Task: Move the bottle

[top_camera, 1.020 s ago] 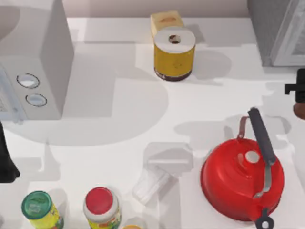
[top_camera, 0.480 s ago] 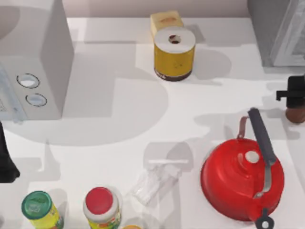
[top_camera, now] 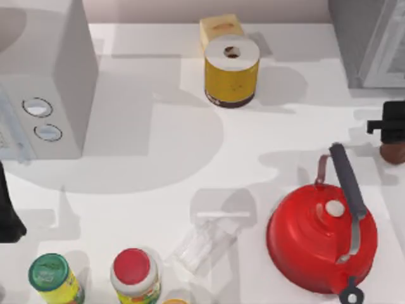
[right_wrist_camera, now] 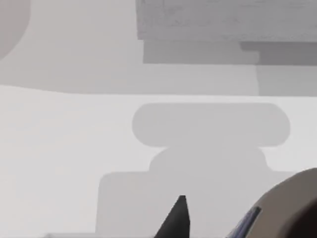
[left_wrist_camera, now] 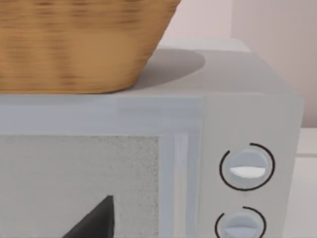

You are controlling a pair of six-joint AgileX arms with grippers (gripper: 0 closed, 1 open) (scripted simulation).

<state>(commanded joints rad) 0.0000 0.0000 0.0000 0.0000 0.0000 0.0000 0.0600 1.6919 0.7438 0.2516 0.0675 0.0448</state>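
Two arms are sitting at opposite edges of the white surface [top_camera: 158, 158]. At the top view's right edge, the right gripper [top_camera: 391, 128] is at the bottle [top_camera: 393, 152], whose brown body is peeking out beyond the red kettle's [top_camera: 321, 237] handle; whether the jaws are clenched on it, I cannot tell. At the left edge, the left arm [top_camera: 7, 212] is idling beside the microwave [top_camera: 47, 76]; its jaws' state cannot be told.

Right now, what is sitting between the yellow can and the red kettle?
Nothing sits there. In the top view, the stretch from the yellow canister down to the red kettle is bare white table with only shadows on it.
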